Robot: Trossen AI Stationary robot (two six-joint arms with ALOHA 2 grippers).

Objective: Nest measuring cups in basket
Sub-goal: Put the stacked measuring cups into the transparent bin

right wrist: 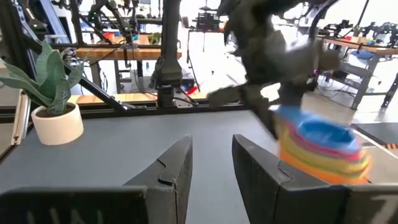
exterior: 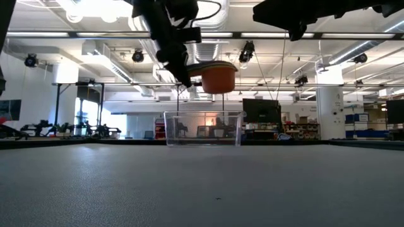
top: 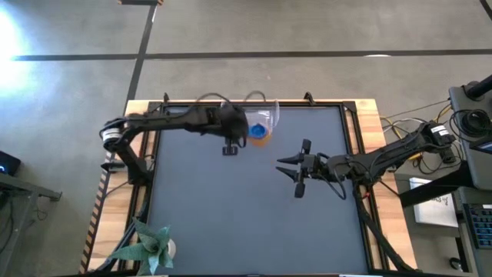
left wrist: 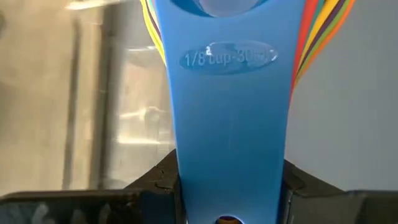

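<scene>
Blue-topped measuring cups (top: 258,135) stack | left gripper (top: 244,132) clenched on handles, above basket (top: 265,117) | right gripper (top: 298,170) released, holding nothing

bright ceiling glare, motion-blurred cups (right wrist: 320,149)

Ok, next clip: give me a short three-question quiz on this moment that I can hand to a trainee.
1. True or false: the stack of measuring cups already rests inside the basket.
2. Which gripper holds the stack by its handles? A) left gripper B) right gripper
3. In the high view, what stands at the table's near left corner?

Key:
1. False: in the low view the stack hangs in the air above the basket.
2. A; the right gripper holds nothing, out over the table.
3. A potted plant.
</scene>
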